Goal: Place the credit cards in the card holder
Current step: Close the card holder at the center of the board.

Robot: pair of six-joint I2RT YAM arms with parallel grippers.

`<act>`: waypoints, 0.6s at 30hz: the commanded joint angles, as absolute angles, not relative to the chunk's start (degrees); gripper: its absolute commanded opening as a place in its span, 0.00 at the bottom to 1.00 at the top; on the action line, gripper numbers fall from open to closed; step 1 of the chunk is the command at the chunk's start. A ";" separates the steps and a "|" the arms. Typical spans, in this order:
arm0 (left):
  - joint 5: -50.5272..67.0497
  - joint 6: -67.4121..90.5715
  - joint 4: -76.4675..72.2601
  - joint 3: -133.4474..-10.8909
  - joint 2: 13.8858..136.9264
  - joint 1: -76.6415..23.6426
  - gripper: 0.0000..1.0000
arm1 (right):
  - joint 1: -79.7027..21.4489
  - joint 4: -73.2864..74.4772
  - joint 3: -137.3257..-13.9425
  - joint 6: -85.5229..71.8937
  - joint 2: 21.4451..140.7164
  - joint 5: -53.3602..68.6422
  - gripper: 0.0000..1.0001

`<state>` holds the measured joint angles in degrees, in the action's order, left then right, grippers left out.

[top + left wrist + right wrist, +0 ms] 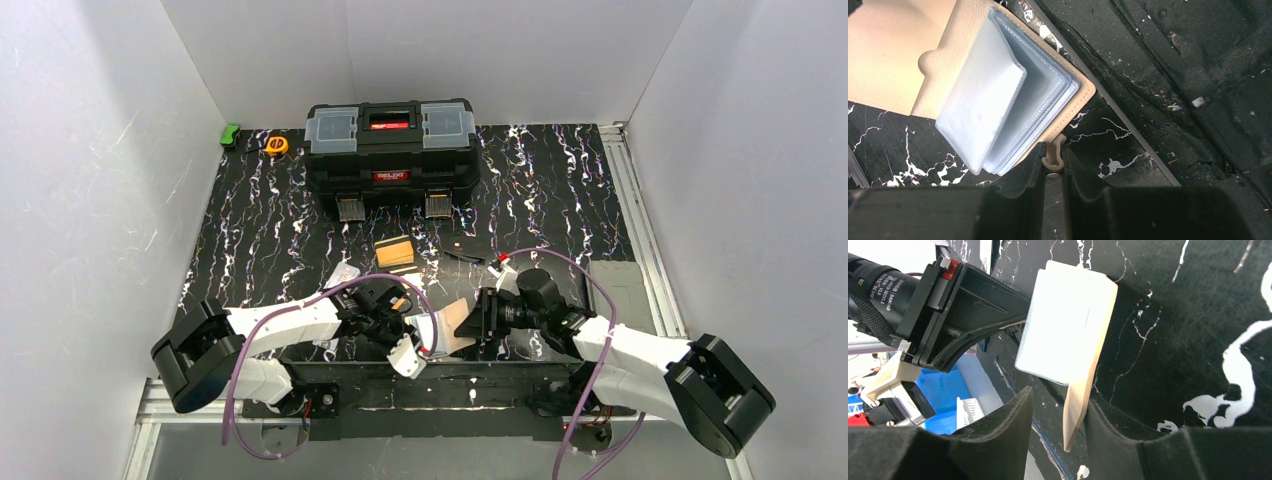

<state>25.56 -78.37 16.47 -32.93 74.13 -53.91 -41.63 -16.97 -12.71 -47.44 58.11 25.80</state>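
The beige card holder [457,322] is held open above the table's near edge, between my two grippers. In the left wrist view its clear bluish pockets [998,95] fan out, and my left gripper [1053,152] is shut on its small snap tab [1054,155]. In the right wrist view the holder's beige cover [1083,390] stands between the open jaws of my right gripper [1060,402], resting against the right finger [1118,425]. There is a gap on the cover's other side. A stack of tan-orange credit cards [395,252] lies on the table behind the grippers.
A big black toolbox [392,150] stands at the back centre. A yellow tape measure [277,145] and a green object [230,133] lie at the back left. A grey pad [620,285] lies at the right. A thin dark item [468,258] lies near the cards.
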 commanded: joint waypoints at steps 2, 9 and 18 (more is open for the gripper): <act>26.29 -78.42 18.52 -32.25 73.26 -54.14 0.00 | -41.61 -25.01 -18.65 -45.94 62.50 31.79 0.48; 25.97 -78.57 18.34 -32.20 73.01 -54.18 0.00 | -41.79 -27.23 -22.65 -44.66 64.62 37.26 0.51; 25.54 -77.97 16.11 -30.48 71.42 -54.16 0.00 | -41.92 -34.45 -20.06 -48.86 71.91 37.49 0.49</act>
